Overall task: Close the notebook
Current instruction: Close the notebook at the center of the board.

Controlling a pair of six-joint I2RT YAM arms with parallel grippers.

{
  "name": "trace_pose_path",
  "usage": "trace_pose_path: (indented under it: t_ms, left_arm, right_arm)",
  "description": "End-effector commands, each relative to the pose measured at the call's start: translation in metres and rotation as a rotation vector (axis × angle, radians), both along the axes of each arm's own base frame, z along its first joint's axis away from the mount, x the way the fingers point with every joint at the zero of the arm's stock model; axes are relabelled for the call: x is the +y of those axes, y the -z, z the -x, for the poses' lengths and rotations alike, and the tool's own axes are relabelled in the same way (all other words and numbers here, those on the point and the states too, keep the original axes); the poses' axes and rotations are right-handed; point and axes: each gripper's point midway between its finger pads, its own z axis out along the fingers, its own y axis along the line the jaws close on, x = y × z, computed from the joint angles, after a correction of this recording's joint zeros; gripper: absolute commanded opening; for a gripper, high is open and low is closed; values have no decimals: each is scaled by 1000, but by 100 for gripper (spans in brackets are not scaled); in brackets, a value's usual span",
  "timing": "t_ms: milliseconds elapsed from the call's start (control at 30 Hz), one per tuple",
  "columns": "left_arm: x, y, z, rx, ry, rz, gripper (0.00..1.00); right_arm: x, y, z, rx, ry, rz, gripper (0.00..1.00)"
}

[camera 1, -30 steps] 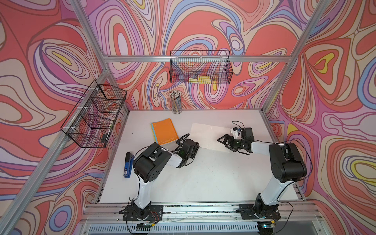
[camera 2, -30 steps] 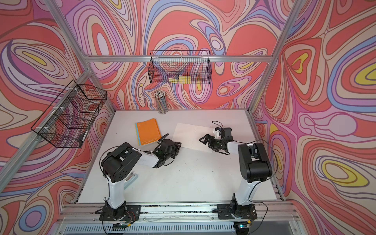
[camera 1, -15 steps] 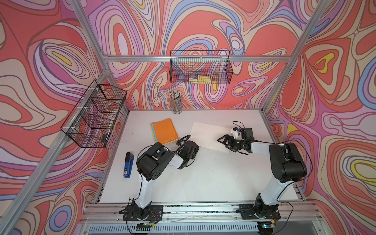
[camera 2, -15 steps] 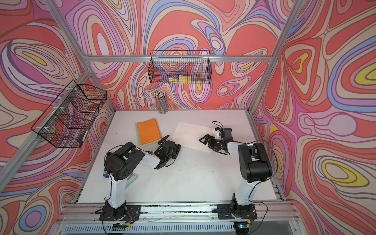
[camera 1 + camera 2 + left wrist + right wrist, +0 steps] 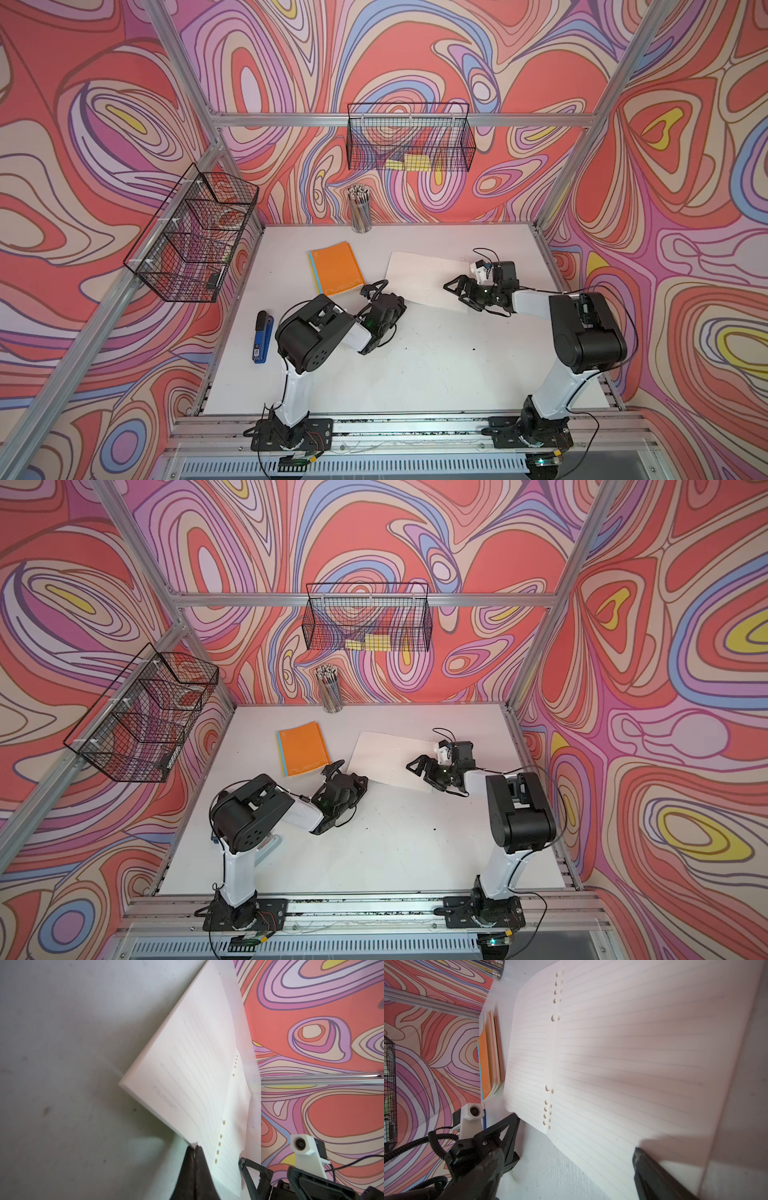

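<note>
The open notebook (image 5: 424, 277) lies flat on the white table, its lined white pages facing up; it shows in both top views (image 5: 388, 756). My left gripper (image 5: 400, 300) sits at the near edge of the notebook's left page. In the left wrist view the jaws (image 5: 195, 1148) are pressed together, with the near edge of the left page pinched between them. My right gripper (image 5: 458, 294) stands open at the near edge of the right page. One of its fingers (image 5: 645, 1161) is over the paper, the other off it above the table.
A closed orange notebook (image 5: 336, 274) lies just left of the open one. A blue stapler (image 5: 262, 336) rests near the table's left edge, and a pencil cup (image 5: 360, 210) stands at the back. Wire baskets hang on the back wall (image 5: 409, 141) and left wall (image 5: 195, 237).
My left gripper has shut on the near edge of the left page, and the left arm has shifted slightly toward the notebook. The right arm has stayed still.
</note>
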Motion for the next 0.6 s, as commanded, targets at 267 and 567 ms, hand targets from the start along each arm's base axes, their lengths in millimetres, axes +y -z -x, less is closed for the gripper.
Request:
trace_pose_path:
  t_ms: [267,567]
  left_arm:
    - [1,-44,-2,-178,30,-76,0]
    - [-1,-57,0,-218,65,-165,0]
  right_arm:
    - [-2,3,5,19,8,0,98]
    - [-1,-9,4,-14,7,-17,98]
